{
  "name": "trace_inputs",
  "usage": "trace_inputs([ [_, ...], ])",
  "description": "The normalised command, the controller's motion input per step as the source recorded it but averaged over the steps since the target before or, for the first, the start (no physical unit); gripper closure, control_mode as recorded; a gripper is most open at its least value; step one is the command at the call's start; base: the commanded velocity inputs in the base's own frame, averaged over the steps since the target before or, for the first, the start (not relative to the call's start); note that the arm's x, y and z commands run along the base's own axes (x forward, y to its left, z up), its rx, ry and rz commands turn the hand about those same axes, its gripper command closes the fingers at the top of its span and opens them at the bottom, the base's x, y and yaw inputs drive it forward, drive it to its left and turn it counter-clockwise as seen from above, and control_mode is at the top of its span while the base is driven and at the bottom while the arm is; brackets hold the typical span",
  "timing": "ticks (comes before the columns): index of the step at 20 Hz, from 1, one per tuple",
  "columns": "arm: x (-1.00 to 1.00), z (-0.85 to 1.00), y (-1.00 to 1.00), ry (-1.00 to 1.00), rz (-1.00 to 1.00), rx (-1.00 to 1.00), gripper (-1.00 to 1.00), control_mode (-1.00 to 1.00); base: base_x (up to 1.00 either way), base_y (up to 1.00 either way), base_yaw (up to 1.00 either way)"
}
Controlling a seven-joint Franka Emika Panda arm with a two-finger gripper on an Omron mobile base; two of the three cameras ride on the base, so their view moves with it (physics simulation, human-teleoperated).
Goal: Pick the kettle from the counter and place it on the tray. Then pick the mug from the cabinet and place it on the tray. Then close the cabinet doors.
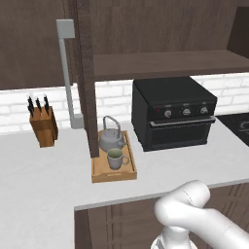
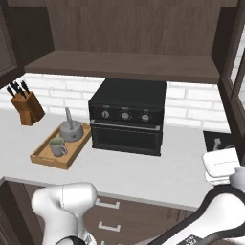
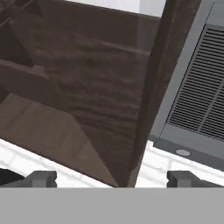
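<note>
Kitchen, counter (image 1: 44, 170), toaster oven (image 1: 175, 112), knife block (image 1: 43, 124)

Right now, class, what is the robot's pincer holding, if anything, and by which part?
Nothing. The pincer is open, its fingertips wide apart with a dark wooden panel and the brick wall beyond. The kettle and mug sit on the tray.

The kettle (image 2: 71, 130) and the mug (image 2: 57, 146) are sitting together in the wooden tray (image 2: 46, 158) on the counter (image 2: 143, 167), left of the black oven (image 2: 128, 117).

Kettle (image 1: 111, 139) behind mug (image 1: 115, 158), both on tray (image 1: 114, 174); oven (image 1: 175, 113) right of it.
</note>
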Motion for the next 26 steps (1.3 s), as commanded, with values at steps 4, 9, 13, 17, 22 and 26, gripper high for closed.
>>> trace_inputs([
  [4, -0.27, 0.32, 0.00, 0.00, 0.00, -0.29, -1.00, -1.00, 0.00, 0.00, 0.00],
  [9, -0.21, 0.38, 0.10, -0.01, 0.00, -0.32, -1.00, -1.00, 0.00, 0.00, 0.00],
  [13, -0.02, 0.40, 0.51, -0.01, 0.00, -0.33, -1.00, -1.00, 0.00, 0.00, 0.00],
  [17, 0.00, 0.47, 0.61, 0.00, 0.00, -0.29, -1.00, -1.00, 0.00, 0.00, 0.00],
  [22, 0.02, 0.51, 0.71, 0.00, 0.00, -0.24, -1.00, -1.00, 0.00, 0.00, 0.00],
  [26, 0.11, 0.47, 0.75, 0.02, 0.00, -0.21, -1.00, -1.00, 0.00, 0.00, 0.00],
])
